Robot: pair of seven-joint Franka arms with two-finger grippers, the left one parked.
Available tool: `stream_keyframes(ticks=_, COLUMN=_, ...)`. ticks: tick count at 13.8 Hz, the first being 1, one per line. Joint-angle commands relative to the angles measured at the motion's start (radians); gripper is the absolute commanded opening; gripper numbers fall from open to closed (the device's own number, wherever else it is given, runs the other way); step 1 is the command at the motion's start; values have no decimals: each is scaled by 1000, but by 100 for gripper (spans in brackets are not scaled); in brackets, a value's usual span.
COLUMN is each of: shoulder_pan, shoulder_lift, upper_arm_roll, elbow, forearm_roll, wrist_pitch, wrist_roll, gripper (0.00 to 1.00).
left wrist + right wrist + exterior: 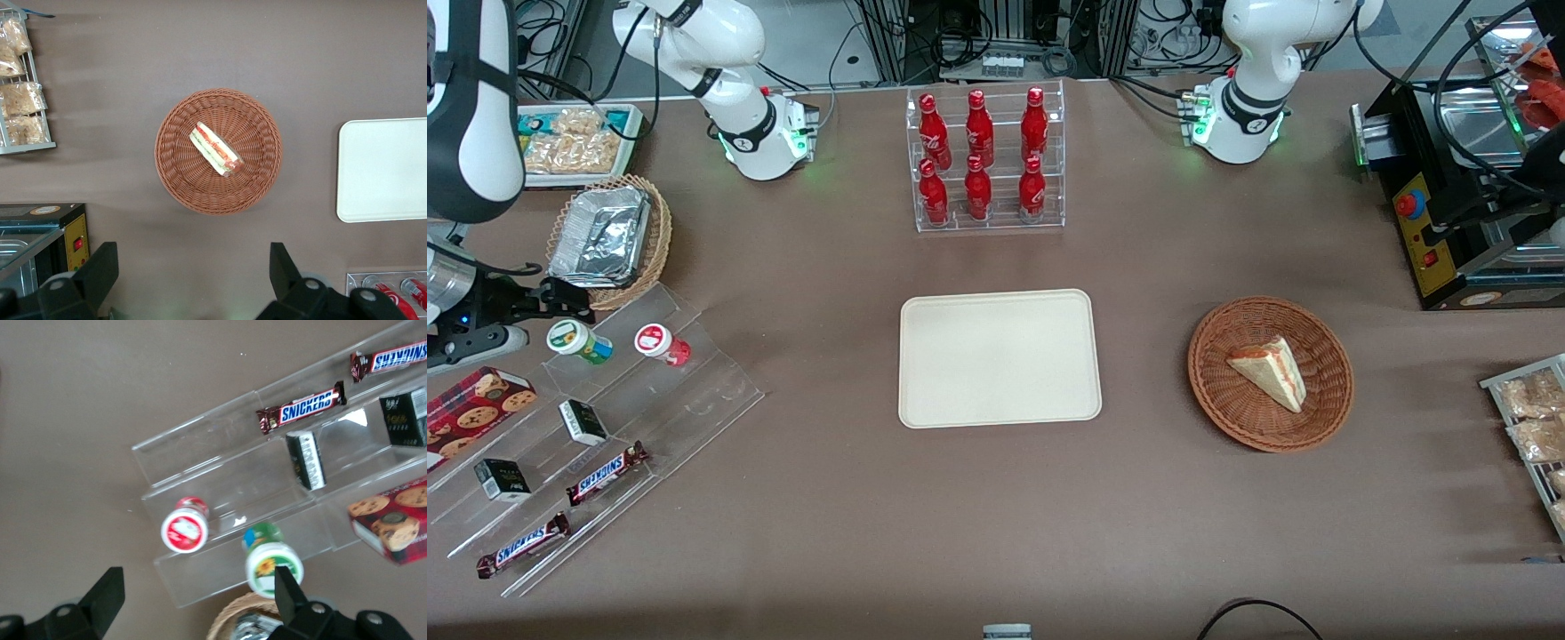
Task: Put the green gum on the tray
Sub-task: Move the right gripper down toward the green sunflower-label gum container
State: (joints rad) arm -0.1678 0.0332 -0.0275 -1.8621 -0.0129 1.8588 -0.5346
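Spread wide, the jaws of the gripper (193,593) grasp nothing above the green gum (579,342), which lies on a clear stepped rack (694,391) toward the working arm's table edge; the tray (998,357) sits mid-table

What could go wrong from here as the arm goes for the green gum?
The red gum stands beside the green gum on the same clear shelf, so the open gripper, hovering well above, might clip or grab it. A finger could also catch the foil-lined basket close by. The tray lies well off, so a loose grip risks a drop.
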Motion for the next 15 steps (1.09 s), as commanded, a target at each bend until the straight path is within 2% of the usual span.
stream_keyframes(ticks=1, shoulder_pan=-41, shoulder_lift=-24, upper_arm_roll=3, elbow=-81, forearm_roll=13, wrist_pitch=100, wrist_roll=-172, gripper=100)
stream_keyframes(ticks=3, shoulder_pan=-82, shoulder_lift=-27, upper_arm_roll=3, elbow=-147, forearm_roll=57, wrist_pitch=181, wrist_roll=-295, gripper=100)
stream_keyframes(ticks=6, shoulder_pan=-117, shoulder_lift=-35, upper_arm_roll=1, elbow=-235, forearm_roll=63, wrist_pitch=282, wrist_roll=-387, gripper=100)
stream_keyframes(ticks=15, shoulder_pan=-127, shoulder_lift=-27, upper_arm_roll=-11, elbow=-302, forearm_roll=65, wrist_pitch=359, wrist_roll=-427, gripper=100)
